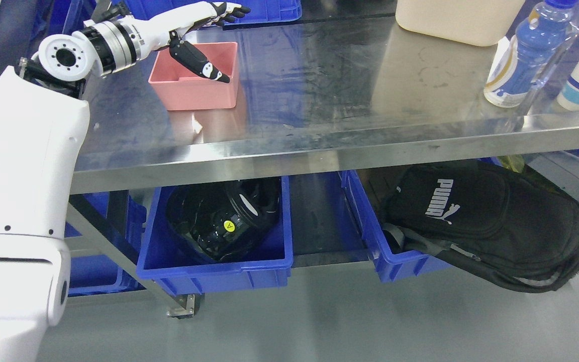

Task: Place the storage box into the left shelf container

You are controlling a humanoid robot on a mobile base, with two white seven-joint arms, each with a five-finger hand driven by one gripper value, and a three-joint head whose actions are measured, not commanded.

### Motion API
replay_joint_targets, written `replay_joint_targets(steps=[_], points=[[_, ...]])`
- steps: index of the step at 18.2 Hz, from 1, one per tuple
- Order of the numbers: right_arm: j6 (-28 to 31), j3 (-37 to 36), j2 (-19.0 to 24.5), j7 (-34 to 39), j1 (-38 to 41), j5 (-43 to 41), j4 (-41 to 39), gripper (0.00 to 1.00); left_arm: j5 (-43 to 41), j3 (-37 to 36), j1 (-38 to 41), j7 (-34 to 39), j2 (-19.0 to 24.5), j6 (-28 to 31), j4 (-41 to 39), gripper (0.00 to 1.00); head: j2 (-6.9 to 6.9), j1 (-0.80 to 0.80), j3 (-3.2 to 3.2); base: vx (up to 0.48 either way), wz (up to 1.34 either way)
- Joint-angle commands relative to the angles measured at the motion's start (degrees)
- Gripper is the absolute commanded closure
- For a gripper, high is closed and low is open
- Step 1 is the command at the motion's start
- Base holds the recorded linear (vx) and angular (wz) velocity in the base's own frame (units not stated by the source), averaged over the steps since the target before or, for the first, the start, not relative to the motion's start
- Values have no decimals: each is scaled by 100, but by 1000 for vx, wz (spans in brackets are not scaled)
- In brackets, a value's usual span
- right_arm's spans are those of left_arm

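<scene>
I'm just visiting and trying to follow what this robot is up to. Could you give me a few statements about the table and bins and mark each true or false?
1. The pink storage box sits on the steel table. True.
2. The left hand has the box lifted off the table. False: it hovers over the box with its fingers spread, thumb dipping inside.
3. A black helmet lies in a blue bin under the table. True.
4. The black bag rests on the tabletop. False: it is below, partly in another bin.
5. A blue bottle stands at the table's right end. True.
</scene>
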Motion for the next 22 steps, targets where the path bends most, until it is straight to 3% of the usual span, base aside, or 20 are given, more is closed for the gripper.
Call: replay_joint_targets(steps=[1, 4, 7, 11, 13, 22], points=[[-1, 0, -100, 1021, 150, -18, -100, 0, -464, -527, -251, -374, -418, 222, 750, 1, 0, 0, 0, 64, -234], [-1, 0, -100, 1021, 150, -18, -100, 0, -412, -430, -339, -445, 46, 222, 558, 1, 0, 0, 0, 47, -135], [-1, 0, -100, 1021, 150, -18, -100, 0, -412, -238, -366, -472, 381, 231, -205, 1, 0, 0, 0, 32, -27], [-1, 0, -100, 1021, 150, -18, -100, 0, -412, -61, -165, -1139, 698, 240, -603, 1, 0, 0, 0, 14, 0], [-1, 0, -100, 1021, 150, -18, -100, 0, -421, -18, 47, -1140, 716, 240, -630, 1, 0, 0, 0, 0, 0], [-1, 0, -100, 1021, 150, -18, -100, 0, -465, 220, -401, -903, 962, 240, -630, 1, 0, 0, 0, 0, 0]])
